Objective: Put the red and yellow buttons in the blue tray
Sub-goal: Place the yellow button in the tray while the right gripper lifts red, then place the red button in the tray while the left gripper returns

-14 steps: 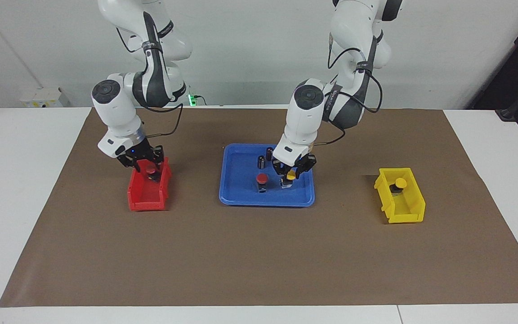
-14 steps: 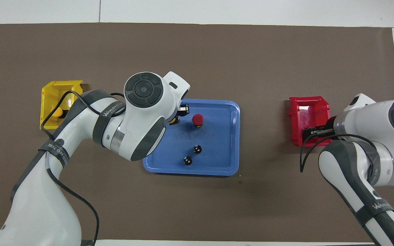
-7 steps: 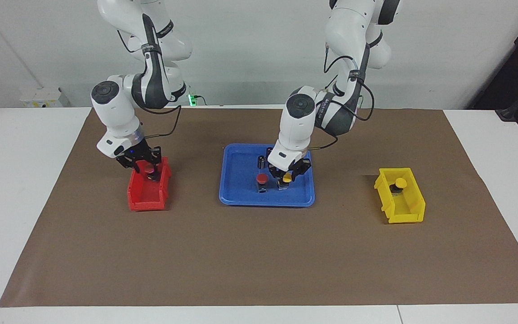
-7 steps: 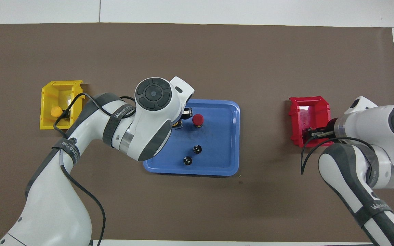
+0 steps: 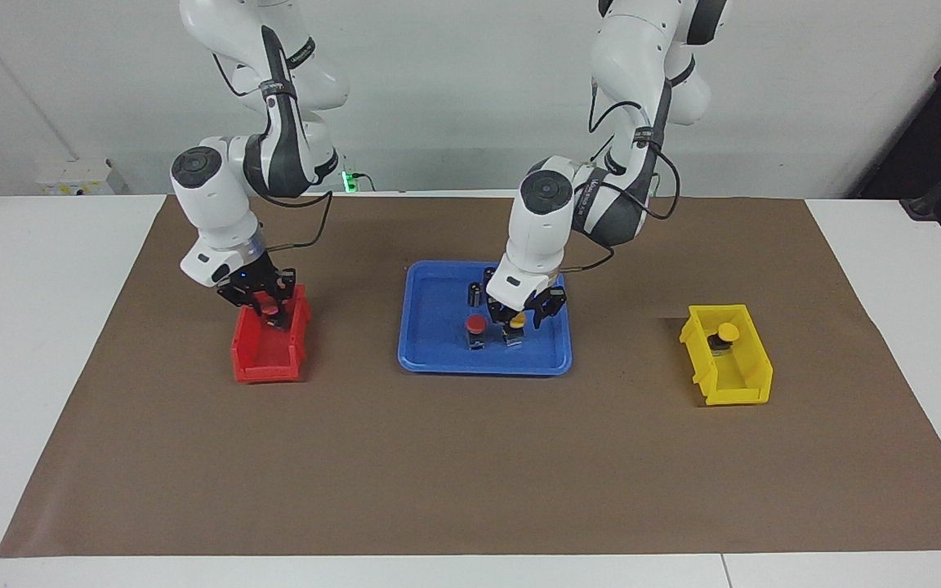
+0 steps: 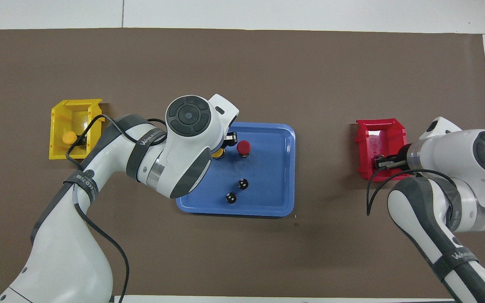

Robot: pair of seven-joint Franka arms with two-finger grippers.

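Leftmost, toward right arm's end: right gripper (image 5: 272, 312) down in red bin (image 5: 262, 363), clamped on bin red button (image 5: 273, 309), body hidden. Mid-table on blue tray (image 5: 430, 327): tray red button (image 5: 476, 324) upright, round cap up, beside tray yellow button (image 5: 517, 319), half covered by left gripper (image 5: 517, 318); cannot tell grip. Bin yellow button (image 5: 729, 331) in yellow bin (image 5: 744, 384).
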